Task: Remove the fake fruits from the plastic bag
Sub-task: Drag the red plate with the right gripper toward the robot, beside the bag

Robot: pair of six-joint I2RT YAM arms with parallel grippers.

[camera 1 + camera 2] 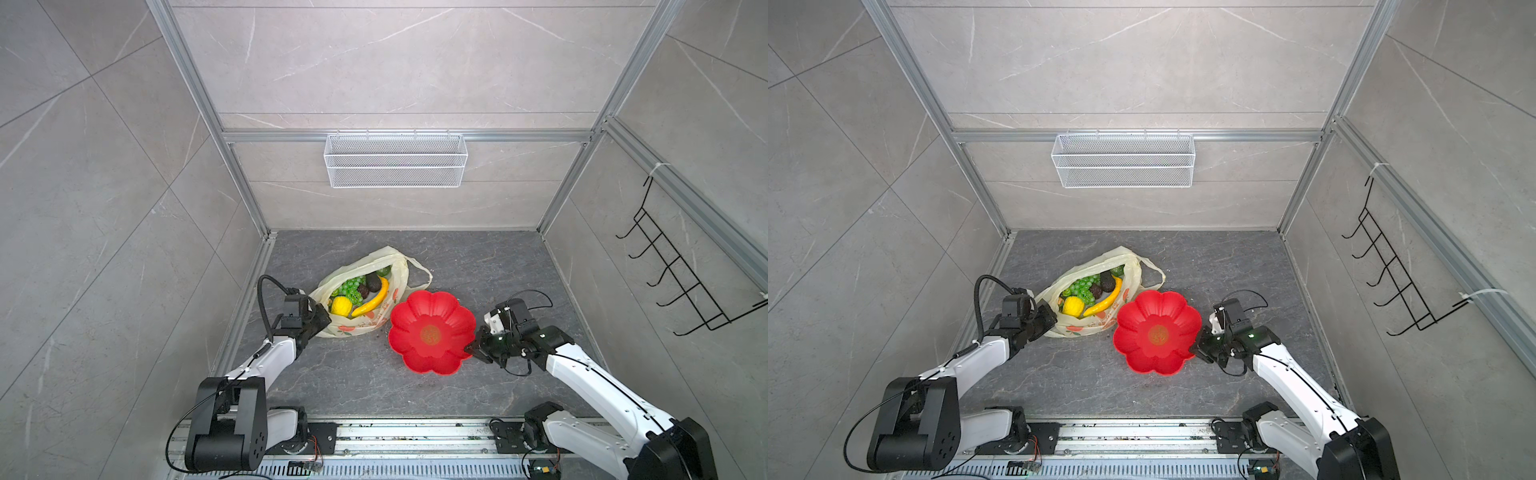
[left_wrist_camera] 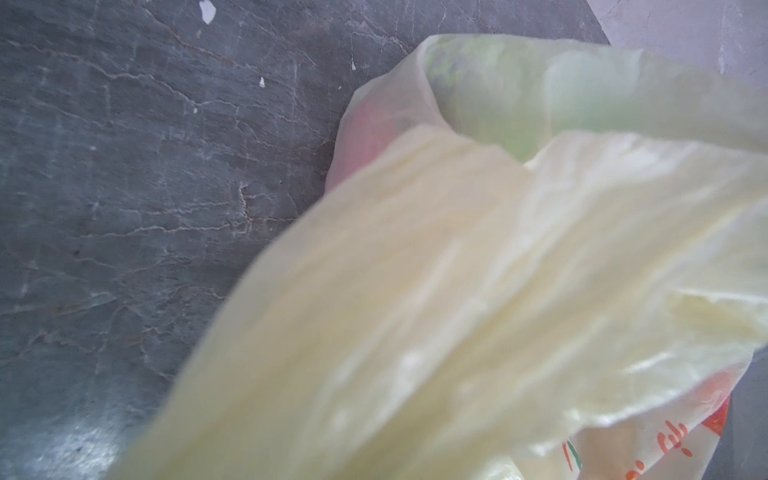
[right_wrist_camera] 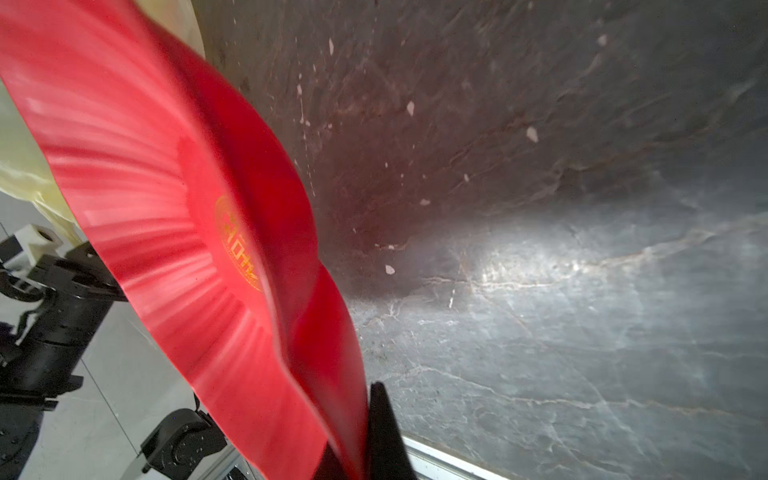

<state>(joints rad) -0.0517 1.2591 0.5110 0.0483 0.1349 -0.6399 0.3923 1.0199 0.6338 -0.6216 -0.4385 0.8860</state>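
Legible text: none. The plastic bag (image 2: 457,291) carries orange-red printed marks (image 2: 671,436) near one edge in the left wrist view (strokes too blurred to read). The red plate (image 3: 137,174) carries a round gold emblem (image 3: 239,245) at its centre; its characters cannot be made out.

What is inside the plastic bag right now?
Through its open mouth the plastic bag shows a green grape bunch, yellow banana, dark avocado and yellow lemon. Whatever lies beneath them is covered.

Lab test booth: aluminium frame (image 1: 270,136), marble-look panels (image 1: 395,62), rail-mounted arms (image 1: 274,353).
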